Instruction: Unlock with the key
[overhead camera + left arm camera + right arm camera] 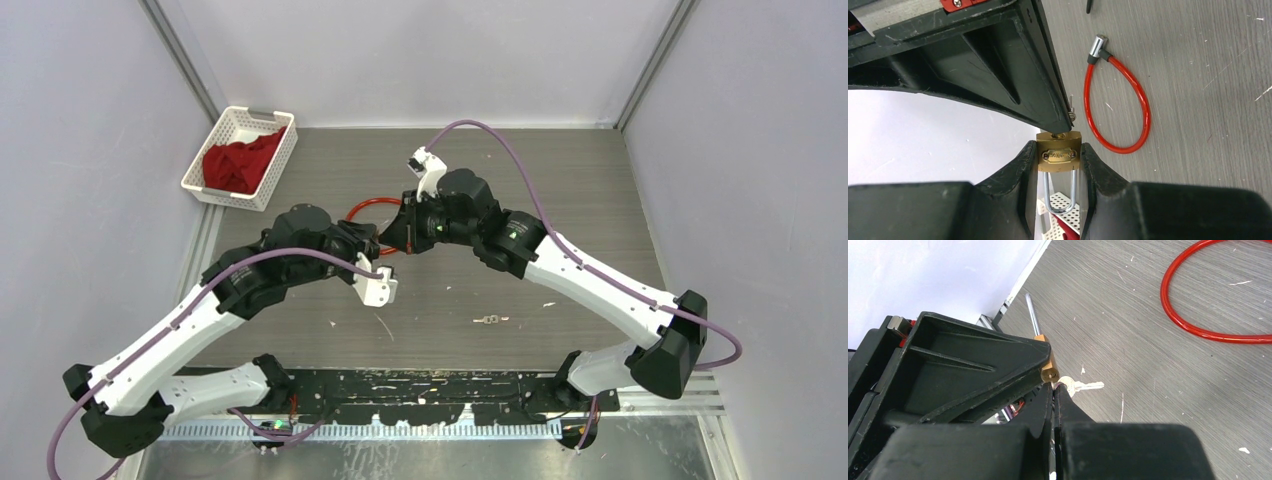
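One brass padlock [1059, 154] sits clamped between the fingers of my left gripper [1058, 148], body at the tips, shackle [1047, 192] pointing back toward the wrist. My right gripper [1053, 387] has its fingers pressed together, tips against the padlock's keyhole end. A small key [1083, 386] shows right at those tips, blade pointing away from the padlock; I cannot tell whether it is pinched. Beyond the left fingertips, off to their right, a red cable loop [1143, 107] lies on the grey table [1208, 125].

Left gripper [380, 252] meets right gripper [400, 238] beside a red cable loop [366, 207]; a white plastic basket [283, 160] occupies the far-left corner of the counter [580, 190].
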`<state>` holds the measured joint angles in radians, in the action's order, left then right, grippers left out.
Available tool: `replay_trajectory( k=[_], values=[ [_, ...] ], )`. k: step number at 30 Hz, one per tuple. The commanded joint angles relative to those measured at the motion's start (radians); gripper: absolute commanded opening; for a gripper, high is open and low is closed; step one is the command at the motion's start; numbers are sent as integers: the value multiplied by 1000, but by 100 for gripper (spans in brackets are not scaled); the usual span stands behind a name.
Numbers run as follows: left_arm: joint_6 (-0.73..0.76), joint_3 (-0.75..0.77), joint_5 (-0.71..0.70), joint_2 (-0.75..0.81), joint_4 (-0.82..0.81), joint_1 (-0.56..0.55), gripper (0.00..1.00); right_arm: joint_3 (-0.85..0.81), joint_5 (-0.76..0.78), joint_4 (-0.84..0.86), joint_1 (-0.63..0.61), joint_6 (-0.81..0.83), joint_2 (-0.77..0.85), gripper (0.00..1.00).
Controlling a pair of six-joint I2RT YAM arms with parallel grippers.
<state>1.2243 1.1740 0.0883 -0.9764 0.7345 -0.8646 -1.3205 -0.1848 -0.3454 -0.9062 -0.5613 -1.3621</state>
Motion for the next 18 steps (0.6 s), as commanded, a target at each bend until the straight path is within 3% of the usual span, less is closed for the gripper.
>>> replay_trajectory(
  k=[1, 11, 18],
  values=[
    [63, 27, 70, 27, -80, -24, 0, -21, -7, 114, -10, -49, -5, 1],
    [207, -28, 76, 71, -148, -55, 0, 2, -18, 134, -7, -130, 9, 1],
    [359, -136, 101, 148, -237, -60, 0, 125, -113, 233, 46, -263, 74, 1]
  ],
)
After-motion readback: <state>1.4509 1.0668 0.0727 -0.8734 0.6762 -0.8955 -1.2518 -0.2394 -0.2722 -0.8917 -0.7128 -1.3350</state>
